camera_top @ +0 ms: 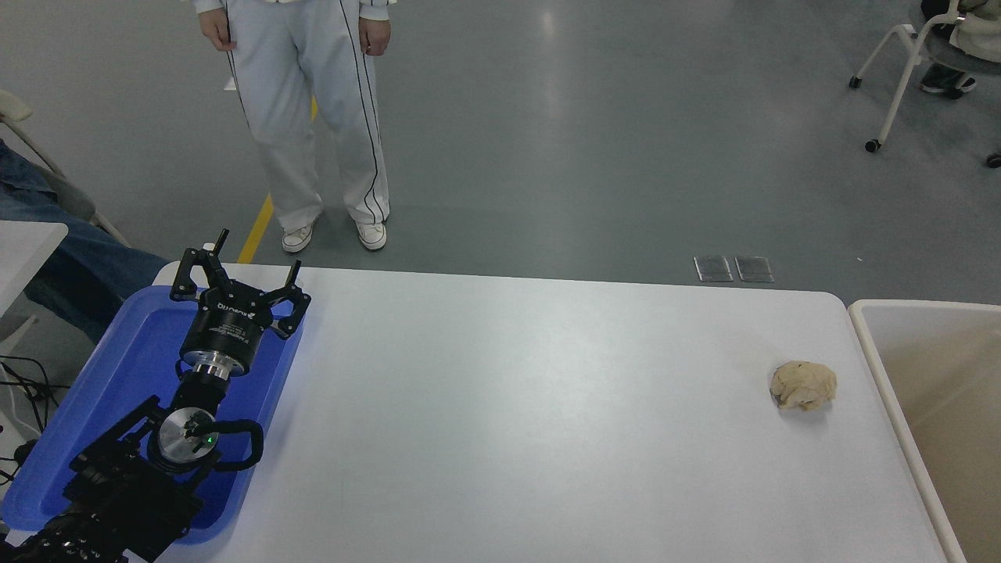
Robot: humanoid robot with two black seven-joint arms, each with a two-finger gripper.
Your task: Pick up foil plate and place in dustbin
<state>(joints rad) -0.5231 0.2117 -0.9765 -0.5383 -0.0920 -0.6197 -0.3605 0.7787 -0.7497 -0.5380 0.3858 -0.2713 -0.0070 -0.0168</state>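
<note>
One gripper [237,275], the left, is sitting spread open over the blue tray [133,367], parked clear of the bin [868,344].

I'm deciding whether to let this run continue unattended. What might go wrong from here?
The foil plate and the right arm are out of view, and only part of the dustbin shows, so a placement cannot be confirmed. The tan lump sits on the table near the dustbin; an arm coming in could knock it. A person stands beyond the parked left gripper.
</note>
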